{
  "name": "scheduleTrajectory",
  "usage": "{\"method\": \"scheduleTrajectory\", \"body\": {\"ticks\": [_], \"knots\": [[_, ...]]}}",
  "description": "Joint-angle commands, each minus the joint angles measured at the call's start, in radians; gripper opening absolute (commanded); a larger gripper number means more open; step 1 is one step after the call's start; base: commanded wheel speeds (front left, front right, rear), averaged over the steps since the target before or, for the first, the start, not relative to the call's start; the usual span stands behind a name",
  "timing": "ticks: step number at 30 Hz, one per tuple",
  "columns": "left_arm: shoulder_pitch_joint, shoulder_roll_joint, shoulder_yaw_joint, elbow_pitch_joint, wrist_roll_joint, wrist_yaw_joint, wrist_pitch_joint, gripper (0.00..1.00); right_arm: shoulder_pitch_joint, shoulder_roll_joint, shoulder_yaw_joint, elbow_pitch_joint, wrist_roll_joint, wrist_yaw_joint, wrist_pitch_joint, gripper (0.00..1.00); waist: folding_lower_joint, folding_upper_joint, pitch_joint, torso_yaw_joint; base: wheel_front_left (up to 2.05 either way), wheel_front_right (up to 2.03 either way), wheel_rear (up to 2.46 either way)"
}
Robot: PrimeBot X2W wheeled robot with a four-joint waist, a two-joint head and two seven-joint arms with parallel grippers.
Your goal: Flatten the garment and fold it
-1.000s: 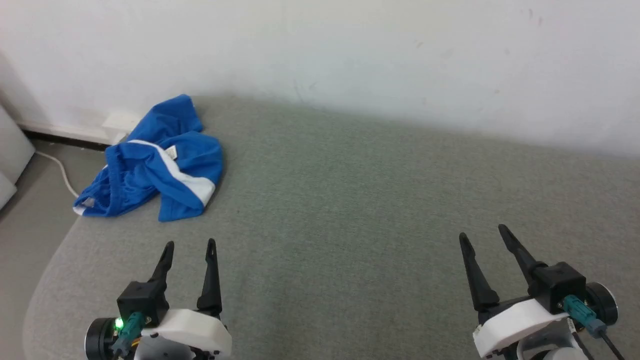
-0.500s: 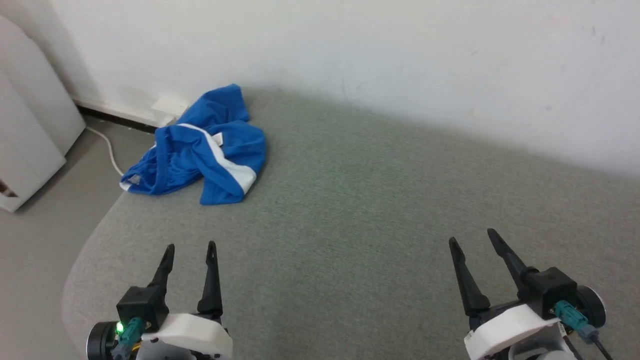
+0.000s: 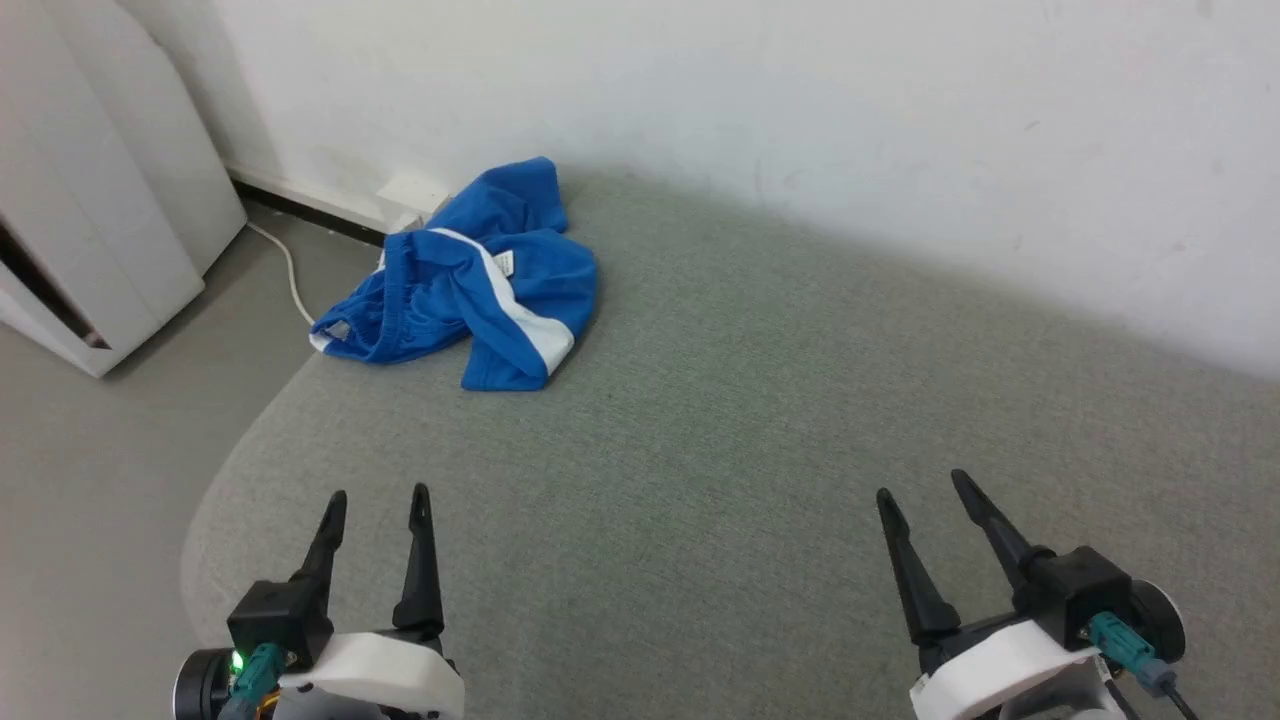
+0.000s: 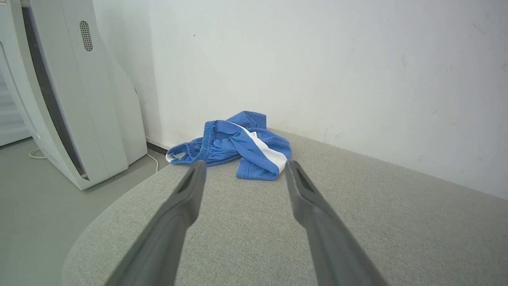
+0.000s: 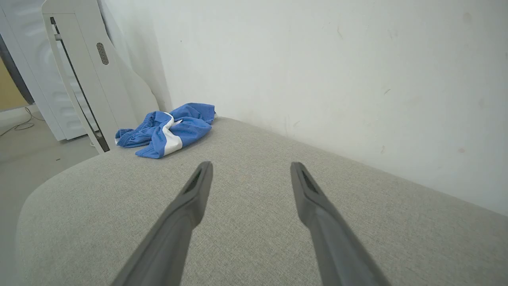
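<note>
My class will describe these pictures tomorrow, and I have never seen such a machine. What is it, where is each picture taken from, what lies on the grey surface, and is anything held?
It is a two-armed robot. One picture comes from a camera on its head, looking down: the left gripper and right gripper are the dark two-fingered pincers at the bottom. The other two come from cameras on each wrist, looking along that arm's own fingers. On the grey padded surface lie crumpled bright blue shorts with a white stripe, near its far left corner. Both grippers are open, hold nothing, and are apart from the shorts.
</note>
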Motion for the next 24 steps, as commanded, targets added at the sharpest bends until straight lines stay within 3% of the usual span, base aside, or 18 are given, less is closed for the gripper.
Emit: {"method": "scheduleTrajectory", "body": {"ticks": [1,12,19,24], "knots": [[0.017,-0.004,-0.001,0.004,-0.01,0.007,-0.014,1.0,0.011,0.003,0.009,0.006,0.006,-0.002,-0.012,1.0,0.0,0.0,0.002,0.013,0.0,0.0,0.0],[0.011,-0.005,-0.007,0.003,-0.04,0.008,-0.037,1.0,0.013,0.004,0.027,0.026,0.002,-0.002,-0.035,1.0,0.0,0.0,0.028,0.062,0.0,0.0,0.0],[-0.047,-0.005,0.016,0.056,-0.081,-0.042,-0.052,1.0,-0.021,0.004,0.021,0.027,-0.012,-0.002,-0.05,1.0,0.0,0.0,0.115,0.057,0.0,0.0,0.0],[-0.217,0.016,0.01,0.191,-0.068,-0.073,-0.062,1.0,-0.054,-0.008,0.03,-0.001,-0.057,-0.002,-0.06,1.0,0.0,0.0,0.216,0.041,0.0,0.0,0.0]]}}
